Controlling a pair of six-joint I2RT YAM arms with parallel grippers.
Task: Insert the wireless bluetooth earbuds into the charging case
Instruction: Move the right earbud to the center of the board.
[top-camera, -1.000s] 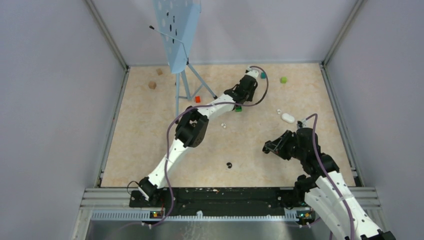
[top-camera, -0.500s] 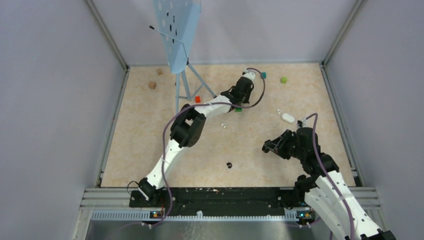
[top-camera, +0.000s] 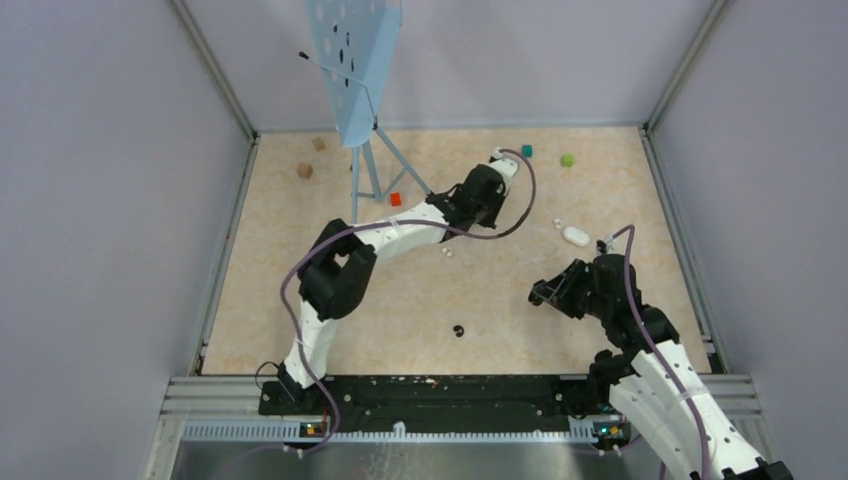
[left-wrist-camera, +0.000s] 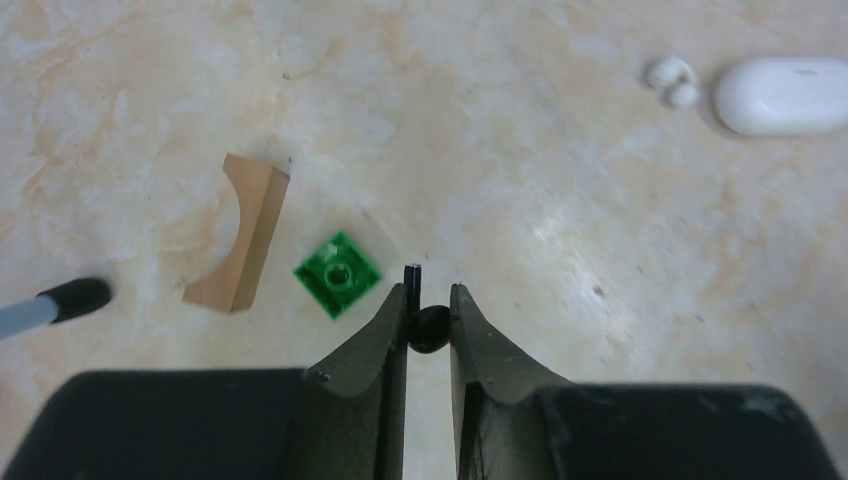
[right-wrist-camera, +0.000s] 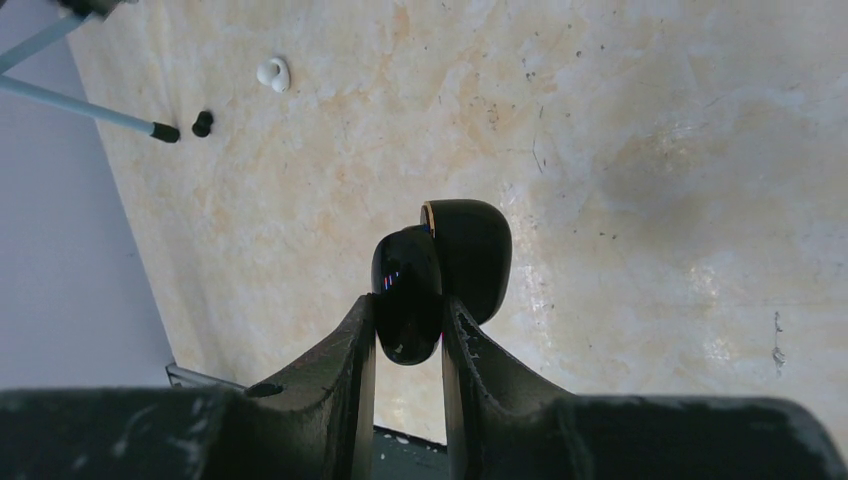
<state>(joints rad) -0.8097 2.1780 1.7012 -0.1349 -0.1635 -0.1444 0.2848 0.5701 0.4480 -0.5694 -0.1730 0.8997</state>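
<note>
Reference item: the white charging case (top-camera: 575, 236), lying closed toward the right side of the desk (top-camera: 620, 180). All positions below are given from it.

1. Nearest the arm bases, a loose black earbud (top-camera: 458, 330) lies on the desk, well apart from the white charging case, to its near left. It is too small to tell whether it is one bud or two.

2. The right fingers (right-wrist-camera: 406, 300) hang on the near side of the white charging case, apart from it. They are drawn in to a narrow gap and clamp a glossy black case (right-wrist-camera: 405, 285). A second rounded black part with a thin gold edge sits against its far side.

3. A white pair (top-camera: 447, 250) lies on the desk, well apart to the left of the white charging case.

4. Two white earbuds (left-wrist-camera: 672, 82) lie just beside the left end of the white charging case, with a slim gap between.

5. The left fingers (left-wrist-camera: 428, 300) stand to the left of the white charging case. They are almost closed and pinch a held black earbud (left-wrist-camera: 428, 328) between their inner faces. A green block (left-wrist-camera: 338, 273) lies just beside them and a wooden arch block (left-wrist-camera: 240, 235) lies near, both on the side away from the white charging case.

6. Beyond the white charging case sit a teal cube (top-camera: 526, 151) and a light green cube (top-camera: 567, 159). A red cube (top-camera: 395, 198) and a blue perforated panel (top-camera: 355, 70) on a tripod stand far to its left.
</note>
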